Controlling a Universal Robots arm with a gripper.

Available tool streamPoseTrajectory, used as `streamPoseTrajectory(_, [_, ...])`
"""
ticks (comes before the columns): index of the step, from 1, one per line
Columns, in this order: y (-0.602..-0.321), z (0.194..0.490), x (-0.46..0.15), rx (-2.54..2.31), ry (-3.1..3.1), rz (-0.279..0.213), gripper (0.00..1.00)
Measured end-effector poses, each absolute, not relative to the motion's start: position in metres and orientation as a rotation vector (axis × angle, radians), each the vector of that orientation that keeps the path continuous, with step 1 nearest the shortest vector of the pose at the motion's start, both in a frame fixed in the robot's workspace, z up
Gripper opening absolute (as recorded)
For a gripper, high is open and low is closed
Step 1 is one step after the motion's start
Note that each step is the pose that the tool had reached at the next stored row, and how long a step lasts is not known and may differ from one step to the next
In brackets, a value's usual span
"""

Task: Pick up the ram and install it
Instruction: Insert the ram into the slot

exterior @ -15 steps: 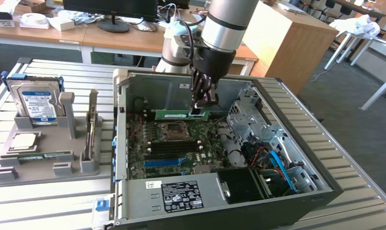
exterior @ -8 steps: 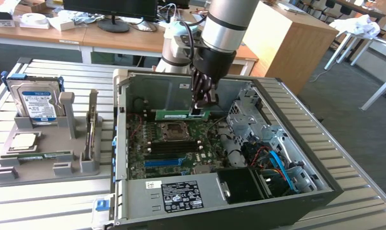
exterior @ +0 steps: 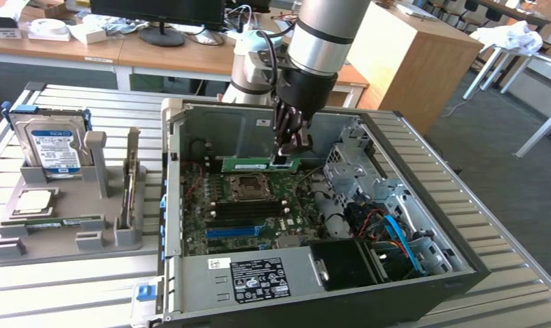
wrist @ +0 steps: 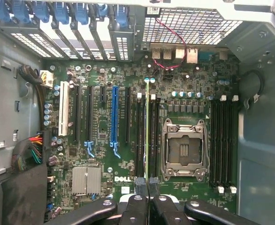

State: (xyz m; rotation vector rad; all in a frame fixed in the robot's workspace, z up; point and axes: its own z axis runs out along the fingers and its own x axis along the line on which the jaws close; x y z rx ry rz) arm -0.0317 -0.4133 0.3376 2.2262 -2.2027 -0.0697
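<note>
The pincer [exterior: 283, 157] is clamped on the ram [exterior: 248, 165], holding the green stick on its long edge inside the open computer case [exterior: 422, 205]. From the wrist camera it stands edge-on over the black memory slots [wrist: 139, 140], just beside the CPU socket [wrist: 184, 147].

What we cannot make out around the ram

In the wrist view we see the ram [wrist: 147, 131] edge-on, its faces hidden, and the frame edge cuts off the gripper [wrist: 147, 183]. In the exterior view the gripper covers part of the ram, the arm [exterior: 326, 34] runs out of frame, and the power supply label [exterior: 260, 280] is too small to read.
</note>
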Motion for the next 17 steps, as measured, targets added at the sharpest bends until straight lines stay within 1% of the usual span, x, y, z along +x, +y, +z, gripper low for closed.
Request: streamPoseTrajectory(17, [-0.4133,0.3342,-0.0317,2.226,-2.203,-0.07,0.11])
